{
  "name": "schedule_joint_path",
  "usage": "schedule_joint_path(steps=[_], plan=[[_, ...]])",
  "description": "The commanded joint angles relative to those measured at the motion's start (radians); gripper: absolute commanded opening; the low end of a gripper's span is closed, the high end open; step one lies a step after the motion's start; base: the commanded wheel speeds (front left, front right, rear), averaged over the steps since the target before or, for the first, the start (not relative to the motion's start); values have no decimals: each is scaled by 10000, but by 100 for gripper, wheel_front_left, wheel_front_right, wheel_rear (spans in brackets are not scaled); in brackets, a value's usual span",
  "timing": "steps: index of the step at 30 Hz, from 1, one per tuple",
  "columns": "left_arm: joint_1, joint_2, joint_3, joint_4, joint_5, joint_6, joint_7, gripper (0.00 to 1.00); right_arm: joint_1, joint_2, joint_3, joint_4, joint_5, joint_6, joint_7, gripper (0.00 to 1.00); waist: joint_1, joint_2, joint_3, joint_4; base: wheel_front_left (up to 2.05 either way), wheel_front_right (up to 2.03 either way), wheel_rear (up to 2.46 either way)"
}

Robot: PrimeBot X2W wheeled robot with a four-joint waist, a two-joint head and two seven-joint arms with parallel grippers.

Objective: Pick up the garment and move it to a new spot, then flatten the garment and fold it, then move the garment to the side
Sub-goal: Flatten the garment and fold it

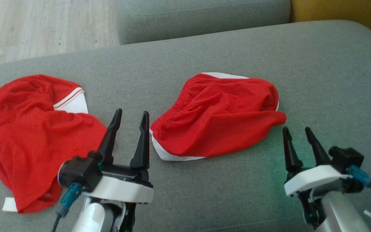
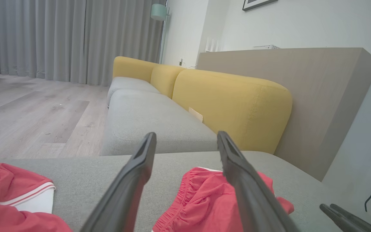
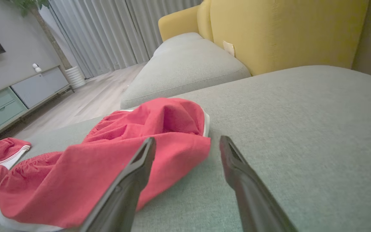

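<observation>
Closest to the camera are 2 grippers, the left gripper (image 1: 132,112) and the right gripper (image 1: 296,129), both with fingers wide open and holding nothing over the grey couch cushion (image 1: 317,80). Off at 9 o'clock from the left gripper lies another red piece, all bunched up, while the garment, a smaller red piece (image 1: 217,116), sits at 2 o'clock from it and 10 o'clock from the right gripper. One gripper could grab the larger, wrong red piece because it is so near, or pinch only 1 layer of the crumpled garment so it lifts up twisted.
</observation>
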Motion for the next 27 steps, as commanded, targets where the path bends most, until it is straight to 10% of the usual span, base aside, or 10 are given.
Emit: schedule_joint_path(steps=[1, 12, 26, 27], plan=[[-306, 7, 256, -344, 101, -61, -51, 100, -476, 53, 132, -481, -117, -7, 15, 100, 0, 0, 50, 33, 0, 0, 0], [-682, 7, 39, -267, 131, -146, -51, 100, -1637, -14, -1317, -1583, -1410, -7, 1784, 100, 0, 0, 898, 998, 0, 0, 0], [-1032, 7, -266, -139, -10, -116, -51, 100, -3822, -1289, -754, 1470, -714, -7, 6052, 100, 0, 0, 1531, 2127, 0, 0, 0], [-1031, 7, -278, -135, -13, -109, -51, 100, -3889, -1388, -622, 1605, -674, -7, 6122, 84, 0, 0, 1534, 2155, 0, 0, 0]])
